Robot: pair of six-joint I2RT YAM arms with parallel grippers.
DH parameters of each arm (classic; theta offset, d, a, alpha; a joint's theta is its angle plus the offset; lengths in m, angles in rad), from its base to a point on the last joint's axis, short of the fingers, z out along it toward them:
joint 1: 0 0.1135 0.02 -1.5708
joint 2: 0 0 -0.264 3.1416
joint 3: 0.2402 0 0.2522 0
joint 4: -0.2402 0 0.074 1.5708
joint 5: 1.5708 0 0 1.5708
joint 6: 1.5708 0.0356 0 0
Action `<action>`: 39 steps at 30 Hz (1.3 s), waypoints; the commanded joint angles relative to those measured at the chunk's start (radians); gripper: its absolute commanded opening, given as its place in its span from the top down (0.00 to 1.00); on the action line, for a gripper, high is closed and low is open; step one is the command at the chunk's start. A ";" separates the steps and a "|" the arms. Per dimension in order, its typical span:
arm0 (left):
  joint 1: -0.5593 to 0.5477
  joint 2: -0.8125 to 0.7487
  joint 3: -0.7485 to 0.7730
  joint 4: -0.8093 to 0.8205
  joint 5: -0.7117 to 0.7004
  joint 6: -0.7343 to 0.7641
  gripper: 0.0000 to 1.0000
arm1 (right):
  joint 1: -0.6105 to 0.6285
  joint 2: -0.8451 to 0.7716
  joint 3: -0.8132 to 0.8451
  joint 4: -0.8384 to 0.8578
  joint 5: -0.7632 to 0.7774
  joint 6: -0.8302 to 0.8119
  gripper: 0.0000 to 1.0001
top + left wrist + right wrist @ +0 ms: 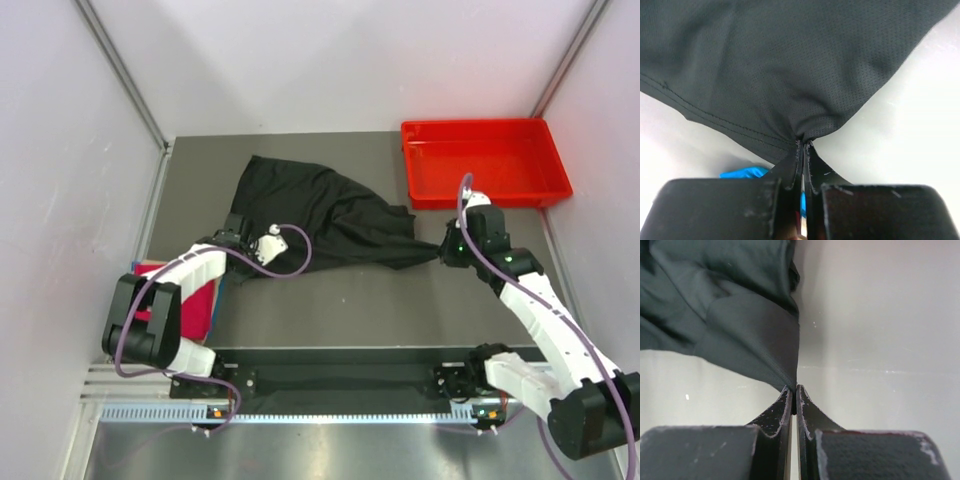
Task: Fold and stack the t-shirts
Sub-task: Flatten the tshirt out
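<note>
The black t-shirt (315, 220) lies crumpled on the grey table, stretched between both grippers. My left gripper (240, 238) is shut on its left edge; the left wrist view shows the black cloth (790, 70) pinched at the fingertips. My right gripper (443, 250) is shut on the shirt's right corner; the right wrist view shows the cloth (740, 330) gathered into the closed fingertips. A crimson red t-shirt (197, 300) lies at the left under my left arm, with a blue edge (213, 315) beside it. Blue cloth (745, 172) shows below the left fingers.
A rigid red plastic tray (485, 160) stands at the back right, just beyond my right gripper. White walls enclose the table on left, back and right. A black rail (340, 375) runs along the near edge between the arm bases.
</note>
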 commanded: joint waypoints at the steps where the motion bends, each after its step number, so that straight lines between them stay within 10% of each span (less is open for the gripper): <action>1: 0.015 -0.047 0.034 -0.078 0.006 -0.070 1.00 | -0.017 -0.070 0.114 -0.023 0.003 -0.014 1.00; 9: 0.082 -0.334 0.438 -0.402 -0.070 -0.199 1.00 | -0.015 -0.225 0.370 -0.122 0.006 -0.029 1.00; 23: 0.091 -0.333 1.160 -0.402 -0.070 -0.200 1.00 | -0.017 -0.245 0.775 -0.149 0.004 -0.071 1.00; 31: 0.093 -0.187 1.068 -0.402 -0.070 -0.200 1.00 | -0.017 0.143 0.922 0.012 -0.150 -0.107 1.00; 39: 0.232 0.132 1.329 -0.402 -0.070 -0.200 1.00 | -0.035 0.750 1.546 0.022 -0.244 -0.095 1.00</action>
